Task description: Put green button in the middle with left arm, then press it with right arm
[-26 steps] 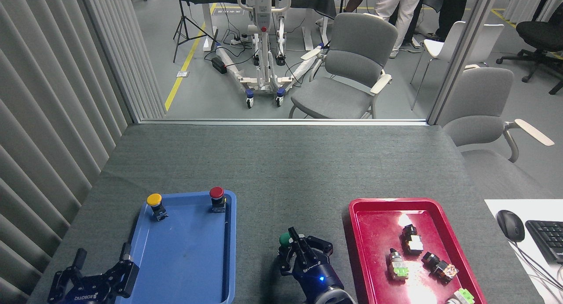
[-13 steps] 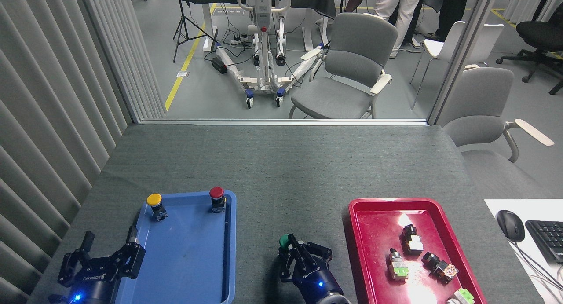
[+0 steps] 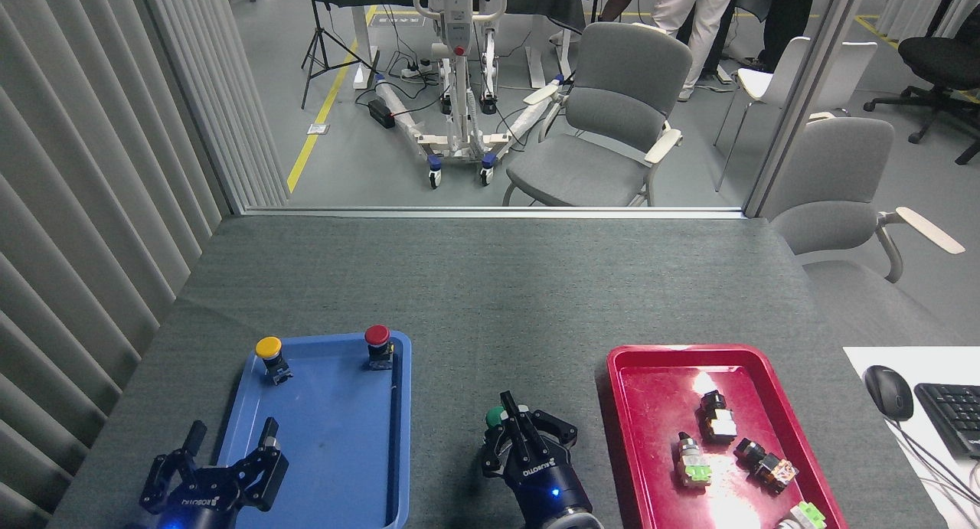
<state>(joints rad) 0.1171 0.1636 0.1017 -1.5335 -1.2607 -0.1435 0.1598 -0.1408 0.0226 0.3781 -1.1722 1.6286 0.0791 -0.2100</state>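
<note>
Standing on the dark grey textured cloth tabletop (image 3: pixel 490 299) between the blue plastic tray (image 3: pixel 321 445) and the red plastic tray (image 3: pixel 658 368), the small green-capped push-button (image 3: pixel 495 417) is partly covered by the black right gripper (image 3: pixel 528 437); whether its fingers clasp it cannot be told. The black left gripper (image 3: pixel 218 471) is seen spread, empty, over the blue tray's near corner.

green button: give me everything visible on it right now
The green button shows only as a round, glossy green cap on the dark grey cloth between the blue tray and the red tray. The right gripper sits right against it, black fingers covering its near side and base, so the base and any contact cannot be made out. It appears upright. The left gripper is well clear of it.
</note>
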